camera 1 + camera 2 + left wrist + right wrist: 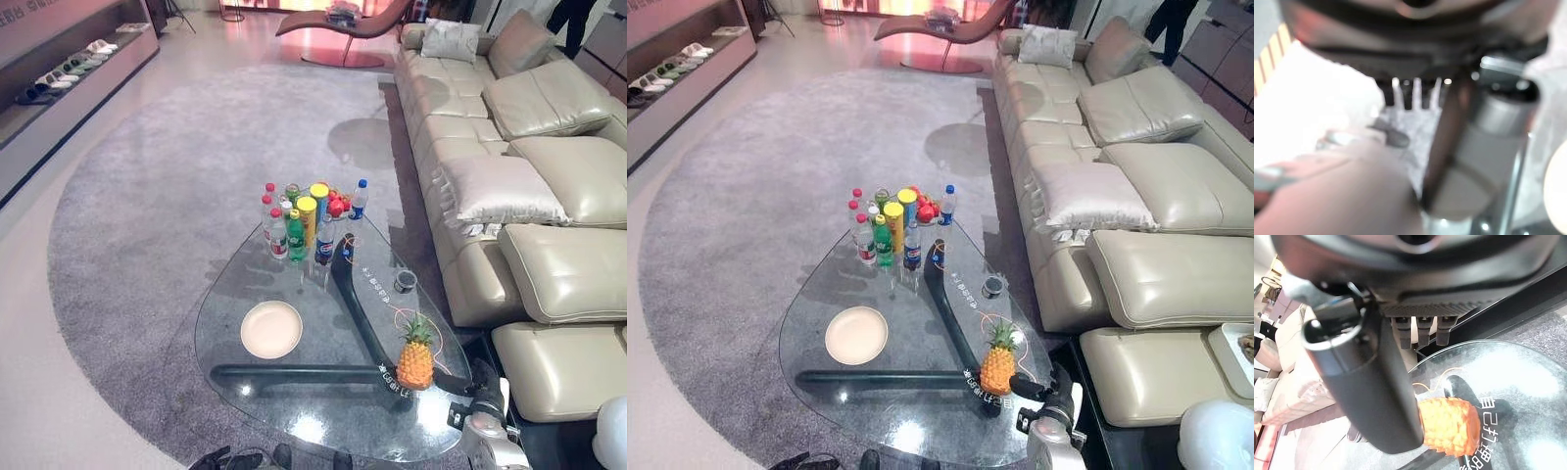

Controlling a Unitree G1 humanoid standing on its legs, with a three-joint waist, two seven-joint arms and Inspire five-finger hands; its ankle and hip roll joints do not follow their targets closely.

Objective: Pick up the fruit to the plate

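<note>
A rounded, clear glass counter [294, 401] on a dark frame stands on a grey round carpet [176, 196], beside a long cream leather sofa [529, 147]. The orange pineapple with a green crown [415, 355] lies on its side near the counter's right edge, well apart from the round cream plate [271, 329] lying nearer the left. A cluster of bottles and yellow-lidded cans [306, 223] crowds the far end. The right hand [1376, 382] hangs just beside the pineapple, its fingers short and relaxed, holding nothing. The left hand [1415, 93] is open, holding nothing.
</note>
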